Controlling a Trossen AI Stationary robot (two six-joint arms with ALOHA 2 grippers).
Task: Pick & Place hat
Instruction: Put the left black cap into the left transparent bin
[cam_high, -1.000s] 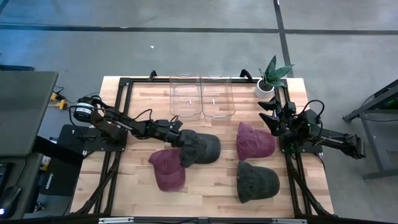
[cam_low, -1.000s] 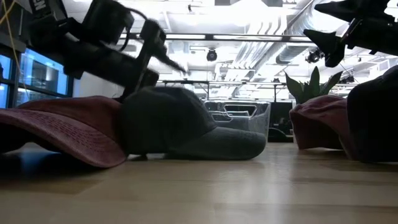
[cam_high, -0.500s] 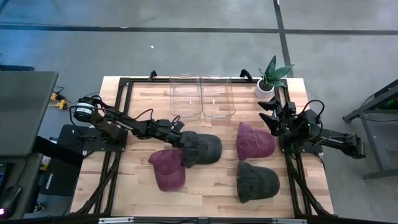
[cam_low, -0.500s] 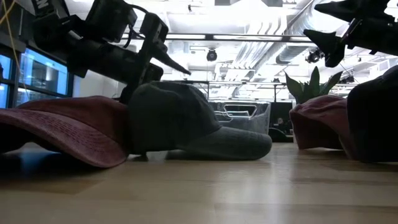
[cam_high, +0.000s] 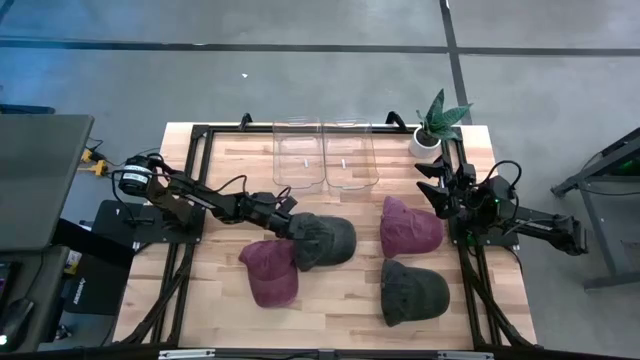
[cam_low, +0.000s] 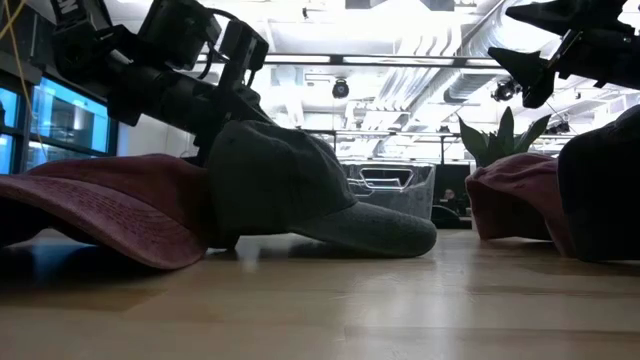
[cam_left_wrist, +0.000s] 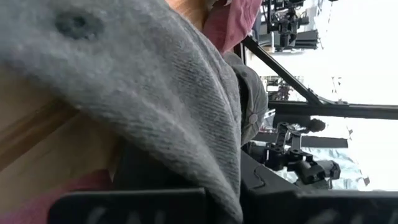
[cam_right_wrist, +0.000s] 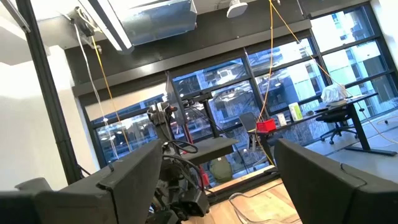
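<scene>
A grey hat lies mid-table, its left part overlapping a maroon hat. My left gripper reaches in from the table's left and is shut on the grey hat's crown. In the low view the grey hat rests on its brim, with its left side raised under the gripper. A second maroon hat and a second grey hat lie on the table's right half. My right gripper hangs open above the right edge, holding nothing. My left gripper pinches the grey hat's crown at its left side between its two fingers. It comes slanting down from the table's left. The cloth bunches up between the fingers. The hat's left side is raised while the brim stays on the table.
Two clear bins stand side by side at the far edge. A potted plant sits at the far right corner. Black frame rails run along both sides of the wooden top.
My left gripper has shut on the grey hat's crown. It has nudged the hat a little toward the table's right. The crown's left side has been gathered and raised, and the brim has stayed on the table.
</scene>
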